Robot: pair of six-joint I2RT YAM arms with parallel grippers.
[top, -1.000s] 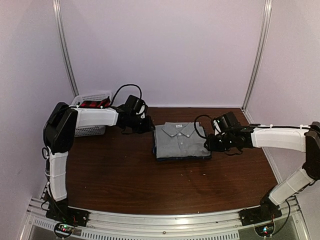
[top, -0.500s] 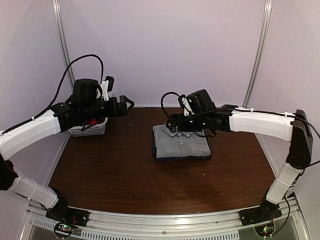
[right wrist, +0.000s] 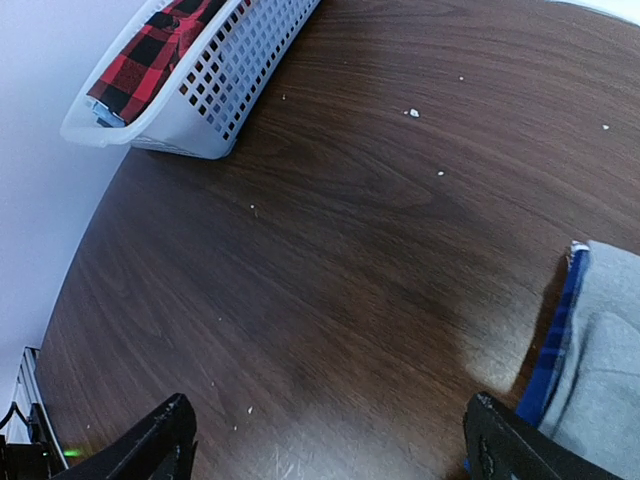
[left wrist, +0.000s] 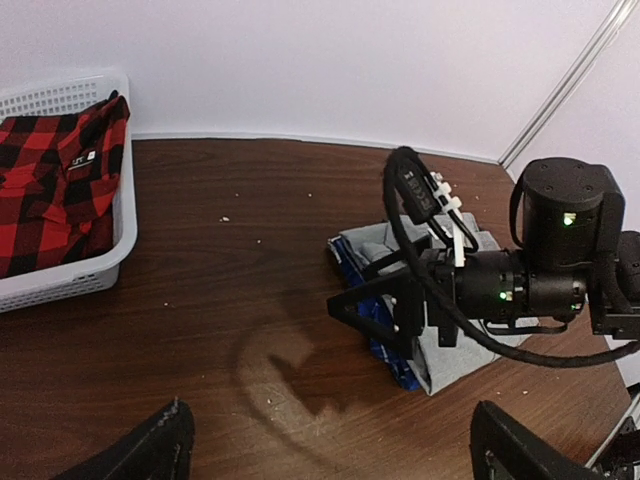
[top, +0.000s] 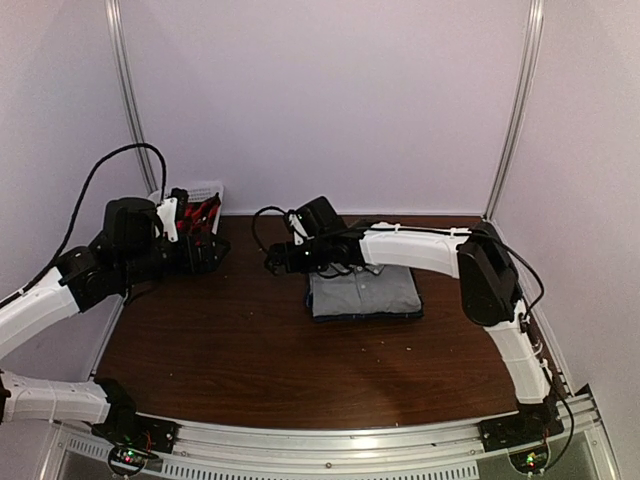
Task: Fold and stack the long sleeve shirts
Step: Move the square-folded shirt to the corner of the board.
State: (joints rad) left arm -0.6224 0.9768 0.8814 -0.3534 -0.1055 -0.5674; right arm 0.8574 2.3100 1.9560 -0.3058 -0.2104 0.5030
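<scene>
A folded light grey long sleeve shirt (top: 372,290) lies right of the table's middle, on top of a folded dark blue plaid shirt whose edge (top: 365,317) shows beneath it. The left wrist view shows the grey shirt (left wrist: 462,358) and the plaid edge (left wrist: 392,358). In the right wrist view the grey shirt (right wrist: 610,385) and the plaid edge (right wrist: 558,335) sit at the right edge. My right gripper (top: 272,260) (right wrist: 330,435) hovers open over bare wood just left of the stack. My left gripper (top: 212,250) (left wrist: 330,450) hangs open and empty beside the basket.
A white mesh basket (top: 196,189) (left wrist: 75,280) (right wrist: 235,85) stands at the back left, holding a red and black plaid garment (left wrist: 50,170) (right wrist: 150,50). The right arm (top: 420,245) stretches across the back of the stack. Pale walls enclose the dark wooden table (top: 250,350).
Both grippers opened and left the sides of the stack. The right arm swung left across the shirts to the stack's left side. The left arm pulled back toward the basket.
</scene>
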